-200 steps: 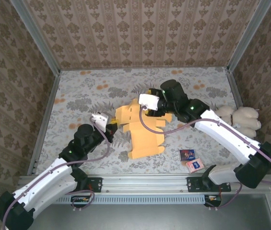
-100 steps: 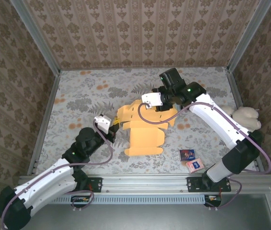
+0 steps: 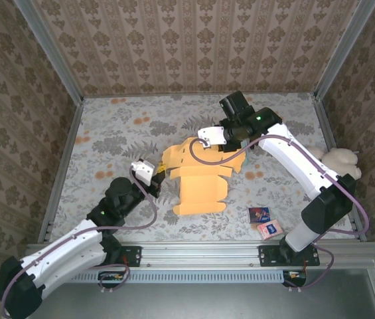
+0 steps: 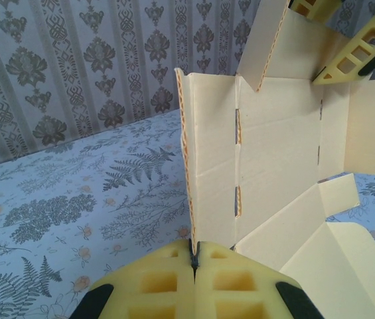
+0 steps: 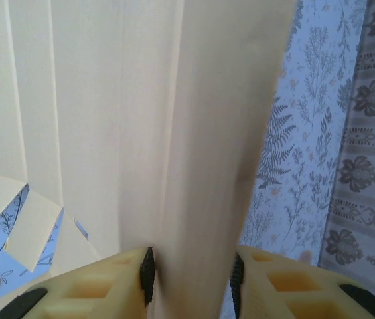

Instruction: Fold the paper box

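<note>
Here, the yellow cardboard box (image 3: 200,183) is being held half-opened near the middle of the flower-patterned table (image 3: 107,133). Its largest panel is held up off the table, and several flaps are standing up along its far and left sides. The left gripper (image 3: 158,174) is reaching in from the near left. Its jaws are pressed together on the box's left side, pinching the thin corrugated edge of an upright panel. In the left wrist view that edge is rising straight up from between the yellow pads, with the rest of the box spreading away to the right of it. The right gripper (image 3: 214,145) is coming down over the far side of the box. Its jaws are standing on either side of a raised flap there. In the right wrist view the pale cardboard is filling the whole gap between the two pads, and they are still closing around it, though the flap is blurred and the contact is hard to judge. Off to the right, a cream plush toy (image 3: 338,161) is sitting against the table's edge. Two small cards (image 3: 265,222) are lying side by side near the front, well apart from the box.
</note>
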You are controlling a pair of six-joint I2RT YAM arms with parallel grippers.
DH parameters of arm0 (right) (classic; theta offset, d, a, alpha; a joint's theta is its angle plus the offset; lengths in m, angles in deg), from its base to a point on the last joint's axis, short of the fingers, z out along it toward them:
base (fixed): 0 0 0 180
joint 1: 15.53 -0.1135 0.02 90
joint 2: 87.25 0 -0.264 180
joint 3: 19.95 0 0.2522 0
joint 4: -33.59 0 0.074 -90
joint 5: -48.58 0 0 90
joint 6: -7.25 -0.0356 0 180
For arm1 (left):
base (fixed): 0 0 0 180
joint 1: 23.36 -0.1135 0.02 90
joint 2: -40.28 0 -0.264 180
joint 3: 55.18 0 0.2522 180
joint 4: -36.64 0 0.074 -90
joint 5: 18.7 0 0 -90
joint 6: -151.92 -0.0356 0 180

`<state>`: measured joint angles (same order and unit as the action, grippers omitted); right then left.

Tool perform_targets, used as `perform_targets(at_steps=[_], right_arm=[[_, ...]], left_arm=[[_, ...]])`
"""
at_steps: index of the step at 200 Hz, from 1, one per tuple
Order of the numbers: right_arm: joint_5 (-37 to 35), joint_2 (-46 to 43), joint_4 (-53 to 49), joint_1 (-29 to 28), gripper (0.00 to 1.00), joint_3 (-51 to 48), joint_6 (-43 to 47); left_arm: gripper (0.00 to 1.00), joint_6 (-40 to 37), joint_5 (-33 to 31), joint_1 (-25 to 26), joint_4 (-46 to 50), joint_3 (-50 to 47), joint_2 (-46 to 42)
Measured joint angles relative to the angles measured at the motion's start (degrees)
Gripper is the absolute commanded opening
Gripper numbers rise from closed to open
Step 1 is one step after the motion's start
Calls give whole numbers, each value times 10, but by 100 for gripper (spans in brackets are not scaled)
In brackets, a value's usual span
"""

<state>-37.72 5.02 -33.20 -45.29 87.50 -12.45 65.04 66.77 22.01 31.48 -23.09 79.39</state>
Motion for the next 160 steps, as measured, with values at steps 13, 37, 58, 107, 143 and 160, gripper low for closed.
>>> perform_targets(at_steps=[13, 37, 58, 107, 143, 160], right_arm=[[1, 0, 0, 3, 36, 0, 0], [5, 0, 0, 7, 33, 0, -3], [12, 0, 0, 9, 30, 0, -5], [26, 0, -4, 10, 2, 0, -13], [37, 1, -18, 7, 0, 2, -24], [36, 10, -27, -1, 0, 17, -42]], left_arm=[[0, 0, 0, 0, -1, 0, 2], [0, -2, 0, 0, -1, 0, 7], [0, -2, -2, 1, -1, 0, 10], [0, -2, -7, 4, 0, 0, 11], [35, 10, -58, 9, 14, 4, 10], [44, 51, -119, 9, 49, 14, 2]])
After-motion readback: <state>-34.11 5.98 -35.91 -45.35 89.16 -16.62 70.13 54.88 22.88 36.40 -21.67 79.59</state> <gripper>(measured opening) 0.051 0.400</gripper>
